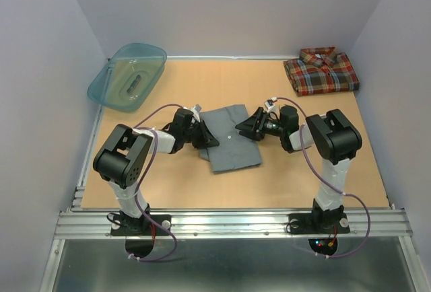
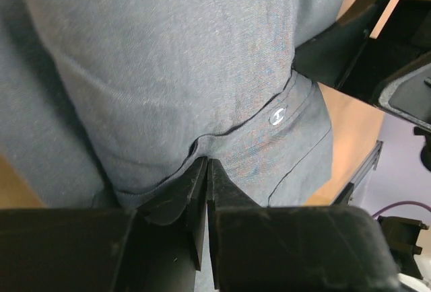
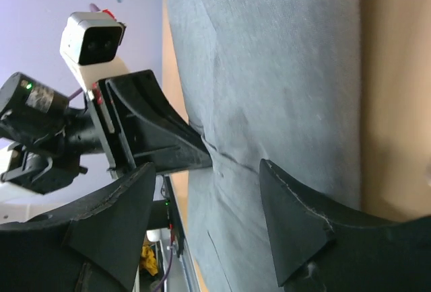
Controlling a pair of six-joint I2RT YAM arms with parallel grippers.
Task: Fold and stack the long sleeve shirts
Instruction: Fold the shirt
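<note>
Grey shirt: the grey shirt (image 1: 232, 147) lies folded into a rough rectangle at the middle of the table (image 1: 303, 171), between the two arms; a small pale button (image 2: 277, 115) shows on its upper layer

Plaid shirt: the plaid shirt (image 1: 321, 71) sits folded, collar up, in the far right corner, well apart from the grey one

Left arm: its elbow is raised over the near left of the table, and the forearm slopes down and inward to the grey shirt's left edge

Left gripper: the left gripper (image 2: 205, 167) is low on the cloth, its fingers pressed together and pinching the edge of a fold of the grey shirt

Right arm: its elbow is raised on the near right, with the forearm reaching inward and down towards the shirt's far right part

Right gripper: the right gripper (image 3: 207, 165) is over the grey cloth with its fingers spread wide, nothing between them, facing the left gripper just across the shirt

Basin: a teal basin (image 1: 151, 53) is tilted against the far left corner
</note>
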